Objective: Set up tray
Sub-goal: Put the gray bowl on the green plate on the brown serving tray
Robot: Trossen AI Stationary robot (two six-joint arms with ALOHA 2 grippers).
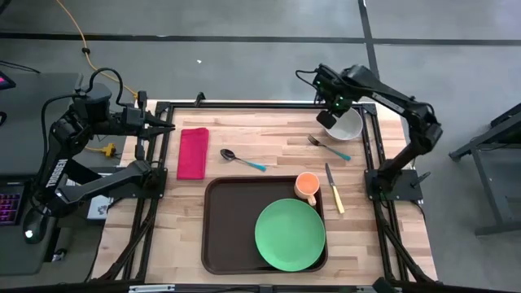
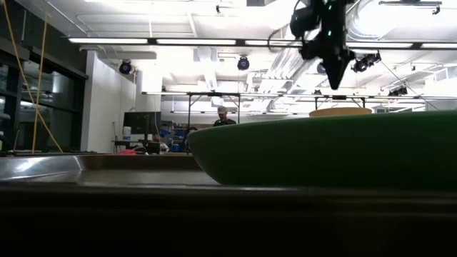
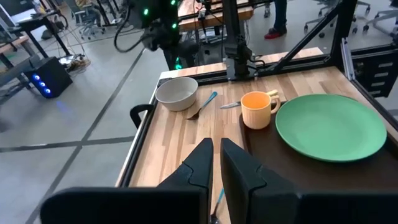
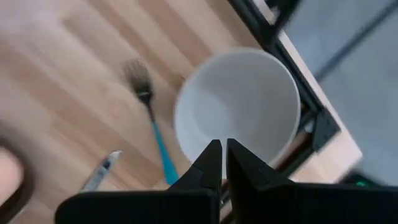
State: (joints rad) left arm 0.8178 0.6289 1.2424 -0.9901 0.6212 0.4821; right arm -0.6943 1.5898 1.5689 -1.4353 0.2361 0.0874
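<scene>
High view is showing the tray [image 1: 224, 228] sitting at the table's near edge with the plate [image 1: 290, 234] and cup [image 1: 307, 186] already on it. Beyond the tray, the right gripper [image 1: 330, 116], fingers pressed together, is hovering over the bowl [image 1: 345, 126], probably lining up to fetch it; the left gripper [image 1: 167, 127], nearly closed on nothing, is waiting off to the tray's far left.

Left gripper [image 3: 216, 163]: my fingers nearly together, nothing held.
Ahead: white bowl [image 3: 176, 93], orange mug [image 3: 257, 109] beside green plate [image 3: 331, 126] (both on tray [image 3: 258, 140]).
Right arm [image 3: 163, 31]: above bowl.
</scene>
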